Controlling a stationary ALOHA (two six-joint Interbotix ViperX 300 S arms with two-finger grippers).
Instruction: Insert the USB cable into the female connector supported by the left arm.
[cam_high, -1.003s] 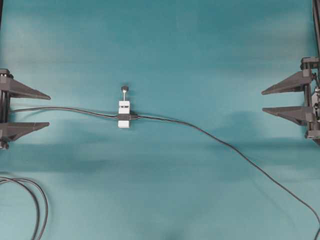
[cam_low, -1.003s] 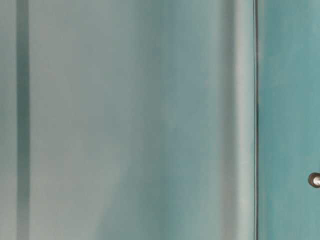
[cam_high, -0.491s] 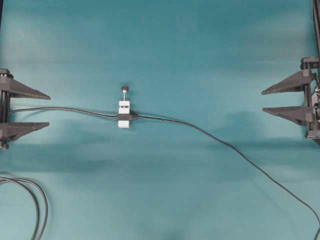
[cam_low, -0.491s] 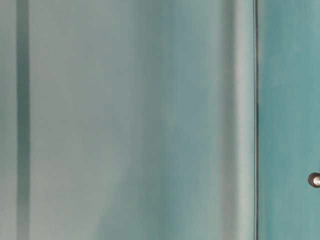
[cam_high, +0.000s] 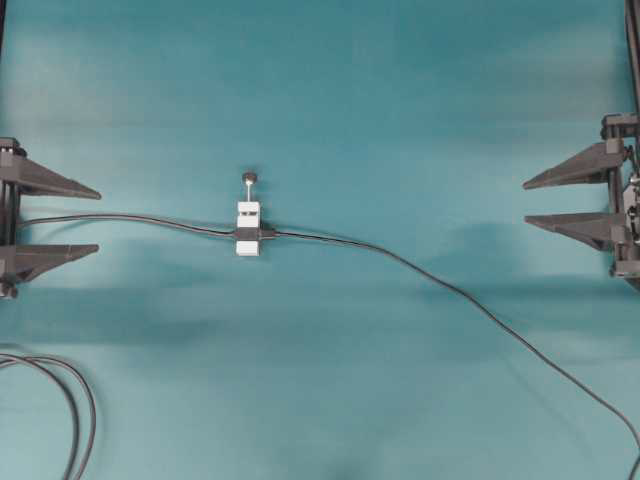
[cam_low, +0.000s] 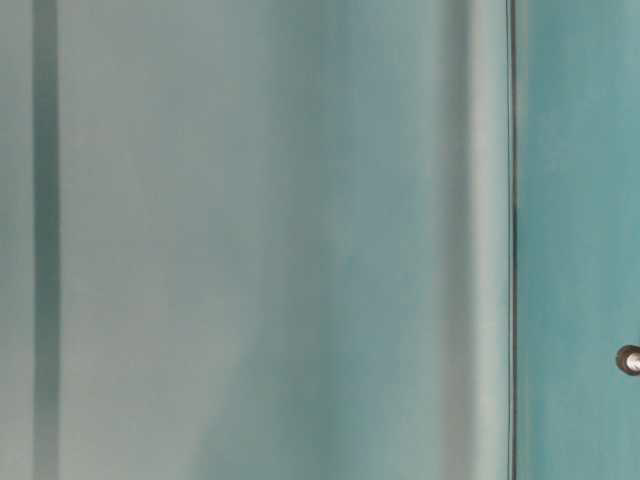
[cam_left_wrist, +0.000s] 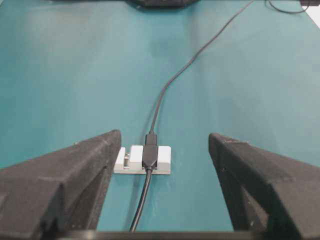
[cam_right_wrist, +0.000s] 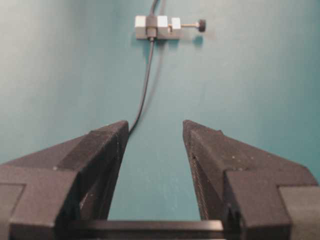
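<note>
Kid: Nothing has moved since a second ago. Both claws sit just where they were.

Helper: Where is the white block?

Kid: It lies on the green table (cam_high: 400, 100), about in the middle, a bit to the left. The female connector (cam_high: 248, 233) is the black band across it. The USB cable (cam_high: 450, 292) runs off from it to the right, and another thin cable goes off to the left.

Helper: Are the claws holding anything?

Kid: No. The left gripper (cam_high: 98, 219) is spread wide at the left edge. The right gripper (cam_high: 525, 201) is spread too, at the right edge. Both are well apart from the block.

Helper: Anything else?

Kid: Thick black looped cables (cam_high: 70, 400) lie in the bottom left corner.
</note>
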